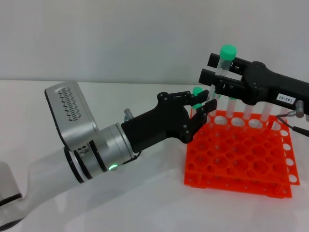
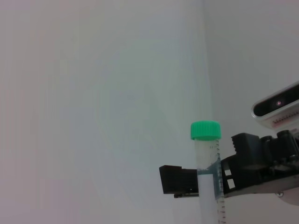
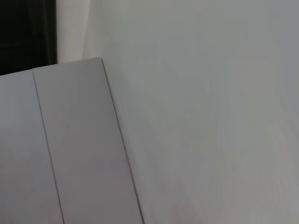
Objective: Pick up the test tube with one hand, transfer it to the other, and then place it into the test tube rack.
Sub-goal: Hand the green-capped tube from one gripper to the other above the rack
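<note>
My right gripper point(image 1: 215, 68), black with a white label, is shut on the test tube point(image 1: 223, 63) just under its green cap and holds it upright above the back left part of the orange test tube rack point(image 1: 241, 157). The left wrist view shows the same tube point(image 2: 206, 186) clamped between the right gripper's fingers point(image 2: 180, 180). My left gripper point(image 1: 199, 102), on the arm with the green ring, is nearly shut beside the rack's back left corner, lower than the held tube. A second green cap point(image 1: 197, 91) shows between its fingers; I cannot tell whether it touches them.
Several clear tubes point(image 1: 248, 112) stand in the rack's back row, their tops hidden behind the right gripper. The rack sits on a white table point(image 1: 145, 203) before a pale wall. The right wrist view shows only a white panel point(image 3: 70, 149) and wall.
</note>
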Action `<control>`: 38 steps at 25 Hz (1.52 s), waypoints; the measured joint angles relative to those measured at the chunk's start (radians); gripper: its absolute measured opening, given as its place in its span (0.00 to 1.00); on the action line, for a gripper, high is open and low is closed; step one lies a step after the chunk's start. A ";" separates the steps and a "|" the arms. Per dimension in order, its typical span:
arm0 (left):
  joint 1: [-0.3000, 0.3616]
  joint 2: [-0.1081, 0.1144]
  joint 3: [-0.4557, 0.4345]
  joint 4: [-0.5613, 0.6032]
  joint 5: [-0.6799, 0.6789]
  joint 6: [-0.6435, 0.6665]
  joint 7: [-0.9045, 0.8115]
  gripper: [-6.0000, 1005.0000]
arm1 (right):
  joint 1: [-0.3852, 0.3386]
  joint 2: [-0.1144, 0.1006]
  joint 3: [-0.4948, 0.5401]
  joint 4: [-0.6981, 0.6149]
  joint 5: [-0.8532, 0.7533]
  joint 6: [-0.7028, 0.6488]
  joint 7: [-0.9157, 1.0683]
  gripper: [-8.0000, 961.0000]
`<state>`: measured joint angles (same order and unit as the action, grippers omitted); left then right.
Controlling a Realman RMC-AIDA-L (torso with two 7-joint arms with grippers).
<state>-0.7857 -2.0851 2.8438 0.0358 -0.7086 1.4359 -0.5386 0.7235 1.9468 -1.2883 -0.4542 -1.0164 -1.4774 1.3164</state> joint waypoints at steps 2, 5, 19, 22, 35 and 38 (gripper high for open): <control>0.000 -0.001 -0.001 0.007 0.000 -0.005 0.012 0.19 | -0.003 0.000 0.001 0.000 0.002 0.001 -0.001 0.72; -0.001 -0.001 -0.001 0.014 0.000 -0.005 0.018 0.19 | -0.008 0.000 0.010 0.000 0.005 0.005 -0.009 0.72; 0.005 -0.002 -0.014 0.050 -0.011 -0.017 0.060 0.19 | -0.014 0.008 0.015 0.000 0.009 -0.002 -0.062 0.31; 0.008 -0.003 -0.015 0.051 -0.015 -0.017 0.062 0.19 | -0.015 0.009 0.019 0.000 0.009 -0.003 -0.066 0.31; 0.013 -0.004 -0.015 0.064 -0.035 -0.017 0.062 0.19 | -0.030 0.016 0.058 0.000 0.007 -0.005 -0.078 0.28; 0.013 -0.004 -0.015 0.064 -0.035 -0.022 0.062 0.19 | -0.030 0.016 0.058 0.000 0.004 -0.007 -0.081 0.27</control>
<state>-0.7730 -2.0892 2.8287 0.0996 -0.7440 1.4144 -0.4770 0.6937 1.9626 -1.2302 -0.4545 -1.0119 -1.4848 1.2350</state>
